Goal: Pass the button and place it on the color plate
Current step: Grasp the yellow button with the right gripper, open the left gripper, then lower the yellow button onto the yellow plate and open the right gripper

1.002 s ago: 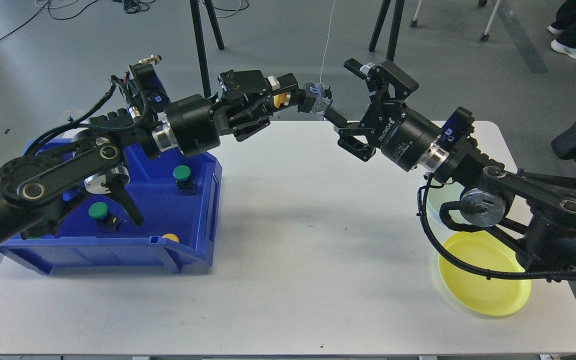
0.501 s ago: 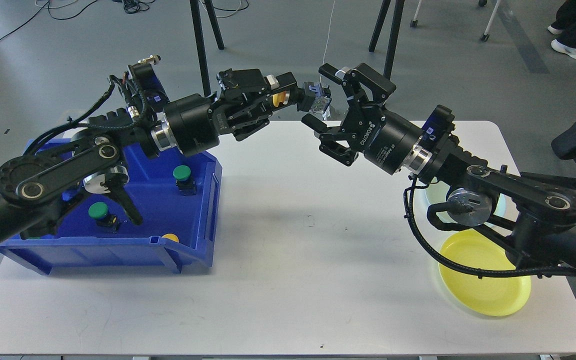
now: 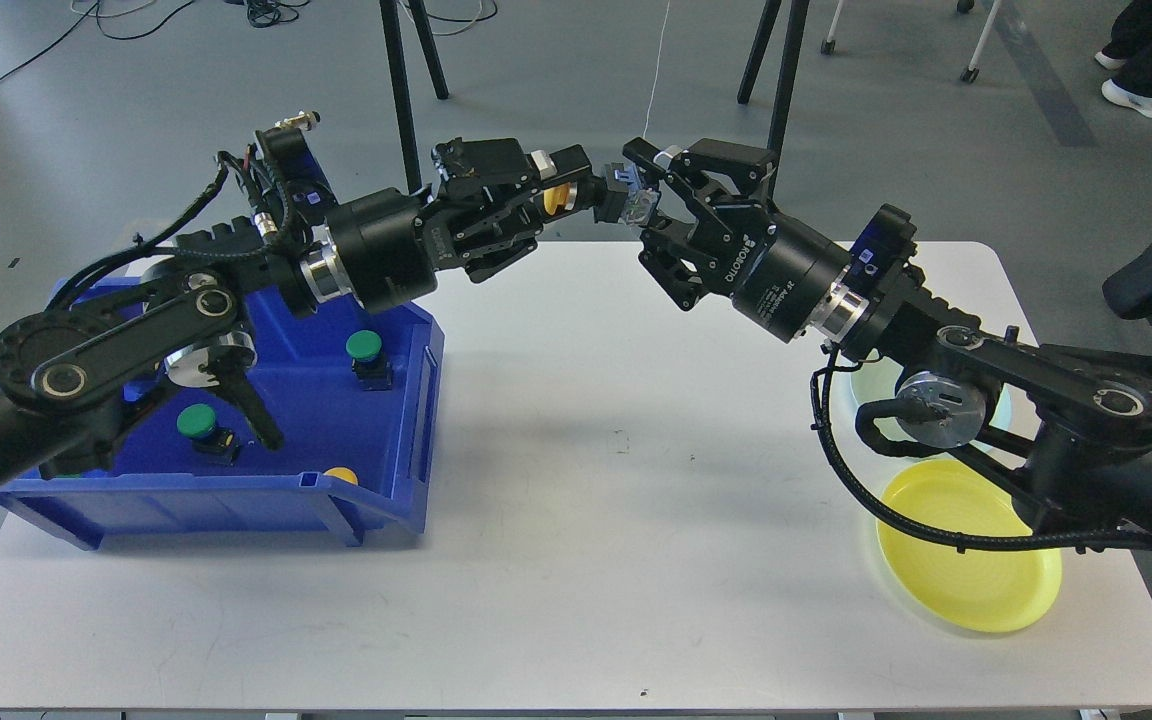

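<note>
Held button: a yellow-capped push button with a blue and clear body, in the air above the far edge of the desk, about midway along it.
Left gripper: clamped on the button; the yellow cap shows between its fingers, and the body sticks out toward the right arm.
Right gripper: one finger above and one below the body end of the button; I cannot tell whether they touch it.
Yellow plate: flat on the desk near the front right corner, partly hidden by the right arm and its cable.
Pale plate: a light greenish one behind the yellow plate, by the right edge, mostly hidden behind the right arm.
Blue bin: on the left part of the desk, its open front facing the near edge; the left arm crosses over it.
Bin contents: one green button toward the back right, a second green button toward the front left, and a yellow cap peeking over the front wall.
</note>
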